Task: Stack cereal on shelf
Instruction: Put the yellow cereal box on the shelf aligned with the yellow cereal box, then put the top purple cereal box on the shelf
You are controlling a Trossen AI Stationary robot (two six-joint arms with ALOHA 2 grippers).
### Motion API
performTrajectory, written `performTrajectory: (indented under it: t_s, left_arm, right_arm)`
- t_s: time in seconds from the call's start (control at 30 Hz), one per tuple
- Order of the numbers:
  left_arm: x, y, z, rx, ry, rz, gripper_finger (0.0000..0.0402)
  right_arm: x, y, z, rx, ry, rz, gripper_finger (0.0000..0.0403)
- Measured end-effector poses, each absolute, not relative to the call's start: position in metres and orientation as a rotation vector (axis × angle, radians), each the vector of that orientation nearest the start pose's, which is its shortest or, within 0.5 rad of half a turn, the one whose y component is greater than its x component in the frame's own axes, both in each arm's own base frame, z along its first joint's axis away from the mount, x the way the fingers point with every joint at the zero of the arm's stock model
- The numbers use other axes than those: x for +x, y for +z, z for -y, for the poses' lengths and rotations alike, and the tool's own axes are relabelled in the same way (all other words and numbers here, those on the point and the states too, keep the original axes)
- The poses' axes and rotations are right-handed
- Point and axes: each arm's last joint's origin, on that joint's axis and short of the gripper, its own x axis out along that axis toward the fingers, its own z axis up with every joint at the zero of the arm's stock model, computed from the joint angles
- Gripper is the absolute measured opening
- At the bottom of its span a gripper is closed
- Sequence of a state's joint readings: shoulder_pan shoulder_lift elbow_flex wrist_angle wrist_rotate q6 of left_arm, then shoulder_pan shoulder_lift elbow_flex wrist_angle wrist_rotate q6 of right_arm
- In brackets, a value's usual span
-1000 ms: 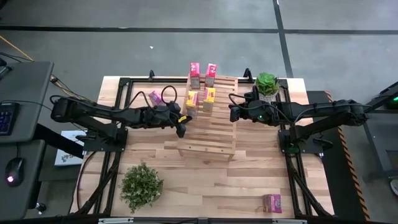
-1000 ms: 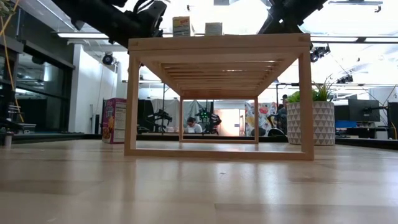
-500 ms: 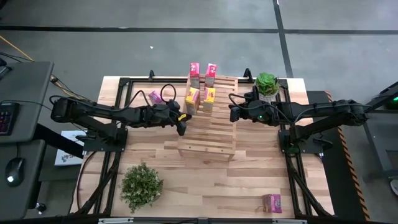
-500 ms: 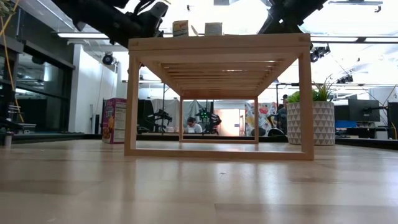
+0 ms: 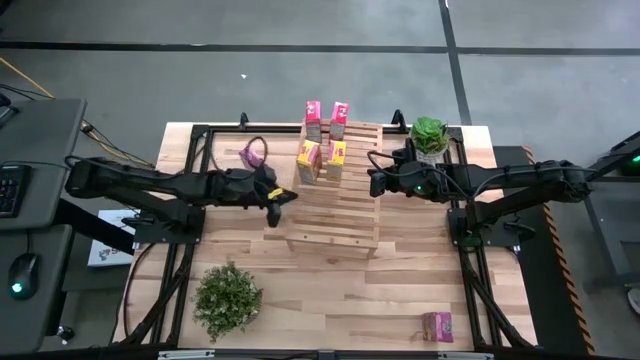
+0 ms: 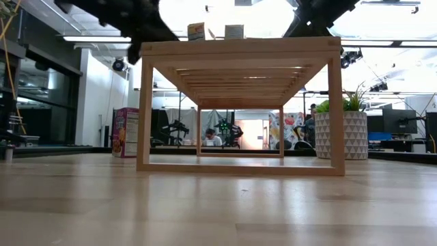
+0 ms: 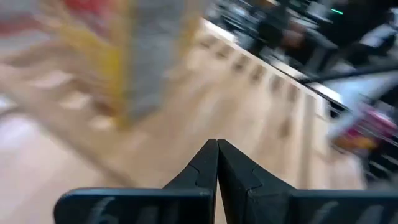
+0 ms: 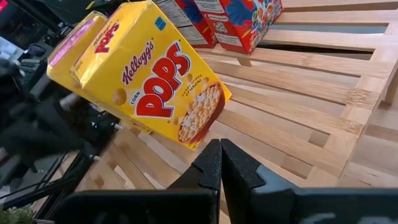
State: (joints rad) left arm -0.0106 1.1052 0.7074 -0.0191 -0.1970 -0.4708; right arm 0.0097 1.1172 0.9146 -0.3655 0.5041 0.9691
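The light-wood slatted shelf (image 5: 335, 205) stands mid-table. Two red and pink cereal boxes (image 5: 325, 118) stand on its far tier. Two yellow Pops boxes (image 5: 321, 161) (image 8: 158, 78) stand on the slats in front of them, the left one slightly askew. A pink box (image 5: 251, 155) stands on the table left of the shelf. Another pink box (image 5: 437, 326) lies near the near right corner. My left gripper (image 5: 284, 197) (image 7: 217, 149) is shut, just off the shelf's left side. My right gripper (image 5: 372, 184) (image 8: 221, 152) is shut at the shelf's right edge, level with the yellow boxes.
A potted plant in a white pot (image 5: 430, 135) stands at the far right, close to my right arm. A bushy green plant (image 5: 227, 298) sits near the near left edge. The pink box (image 6: 125, 132) stands left of the shelf's leg. Bare planks (image 5: 350, 300) lie in front of the shelf.
My left gripper has drawn back from the shelf's left side toward the table's left edge, so more of the pink box behind it shows. The left yellow box now stands a little tilted on the slats. My right arm has kept still.
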Motion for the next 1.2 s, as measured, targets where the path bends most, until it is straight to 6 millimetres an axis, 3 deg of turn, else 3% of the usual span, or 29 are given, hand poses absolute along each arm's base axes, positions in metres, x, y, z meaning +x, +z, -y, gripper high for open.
performTrajectory:
  t_s: [0.13,0.27,0.67,1.03,1.2]
  left_arm:
    - [0.225,0.269,-0.01,-0.374,0.466,-0.317,0.0]
    - [0.226,0.27,-0.021,-0.378,0.544,-0.272,0.0]
    - [0.253,0.253,-0.03,-0.471,0.529,-0.25,0.0]
    - [0.248,0.257,-0.035,-0.45,0.565,-0.235,0.0]
    - [0.231,0.278,-0.051,-0.362,0.635,-0.257,0.0]
  right_arm:
    - [0.235,0.3,0.012,0.778,-0.704,-0.274,0.0]
    - [0.235,0.3,0.012,0.773,-0.713,-0.272,0.0]
    - [0.235,0.3,0.012,0.774,-0.715,-0.271,0.0]
    - [0.235,0.3,0.012,0.772,-0.715,-0.273,0.0]
    - [0.235,0.3,0.012,0.773,-0.714,-0.274,0.0]
